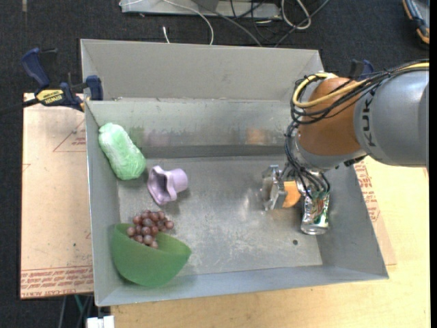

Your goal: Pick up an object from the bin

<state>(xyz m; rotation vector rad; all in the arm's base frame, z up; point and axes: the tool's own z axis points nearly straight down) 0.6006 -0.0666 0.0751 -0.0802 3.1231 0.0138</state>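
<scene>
Camera view.
- Gripper (274,190): low over the right-centre floor of the bin (205,121); whether the jaws are released or clenched cannot be told.
- Orange object (292,195): small, rounded, bright orange, partly hidden under the wrist, right against the gripper.
- Crushed can (316,214): silver-green, just beside the orange object.
- Left side: green bumpy lump (121,152), purple cup (166,183), dark-red grapes (149,226), green bowl (147,262).

We see a small orange lump (293,194) low on the right side of the bin (225,214), close against the pincer (274,191) and partly hidden by cables. Just right of it lies a crushed silvery can (316,214) with green markings, tilted, near the right wall.
</scene>
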